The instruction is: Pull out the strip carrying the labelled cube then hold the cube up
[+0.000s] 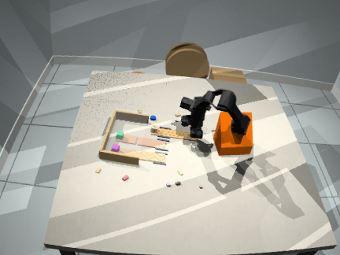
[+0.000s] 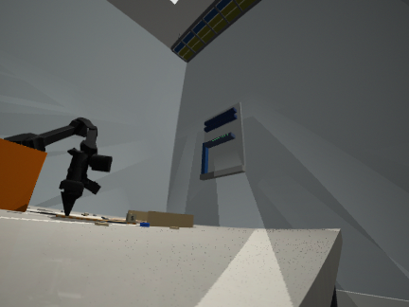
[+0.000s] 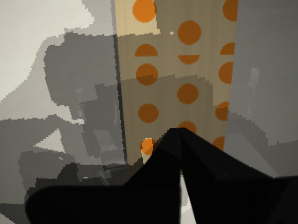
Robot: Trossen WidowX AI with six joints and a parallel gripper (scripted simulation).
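The orange-dotted strip [image 1: 175, 133] [image 3: 167, 65] lies outside the walled enclosure, toward the robot's base. A small beige cube with a dark mark [image 1: 154, 128] [image 2: 132, 217] sits on its far end. A plain pinkish strip [image 1: 151, 142] shows a gap between two pieces; a green cube [image 1: 120, 134] is at its far end. A zigzag strip [image 1: 151, 157] runs to a magenta cube [image 1: 115, 148]. My gripper [image 1: 196, 137] [image 2: 67, 214] [image 3: 177, 135] is shut and empty, its tips down at the near part of the dotted strip's top.
The low-walled enclosure [image 1: 120, 158] opens toward the robot. Short dark guide rails [image 1: 163, 139] flank the strips. A blue disc [image 1: 153, 117] [image 2: 145, 225] lies near the enclosure's corner. Small loose bits lie around. The orange base [image 1: 234, 143] [image 2: 21, 175] stands behind the gripper.
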